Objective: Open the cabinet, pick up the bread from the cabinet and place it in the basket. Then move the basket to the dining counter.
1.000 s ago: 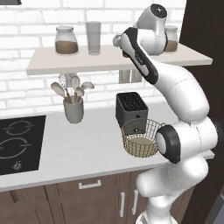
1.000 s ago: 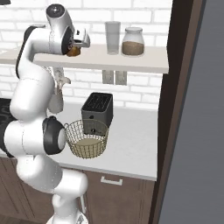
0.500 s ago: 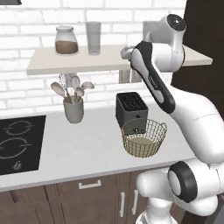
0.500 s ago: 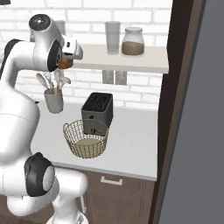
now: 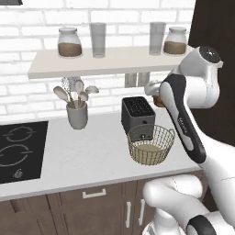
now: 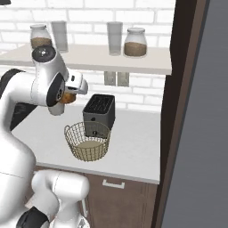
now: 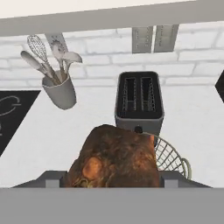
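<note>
Currently, entries as observed:
Gripper (image 6: 71, 91): raised above the counter, over the toaster and basket area; fingers mostly hidden behind the load; closed on the bread.
Bread (image 7: 114, 157): dark-brown crusty lump, held in the gripper, up in the air; in the hand view covers the near part of the basket rim; in the left base view seen as a small brown patch (image 5: 159, 100) beside the forearm, above and right of the toaster.
Basket (image 5: 151, 144): tan-gold wire mesh bowl with pale bottom, upright on the white worktop (image 5: 87, 151), just in front of the toaster, touching or nearly touching it; nothing visible inside.
Toaster (image 6: 99, 113): dark, two-slot, against the brick wall, behind the basket.
Utensil cup (image 5: 77, 114): grey, holding whisk and spoons, left of the toaster, well apart from the basket.
Hob (image 5: 18, 149): black, at the left end of the worktop.
Shelf (image 5: 105, 62): above the worktop, carrying two brown-filled jars and two clear glasses.
Tall cabinet (image 6: 187, 111): dark brown, at the right.
</note>
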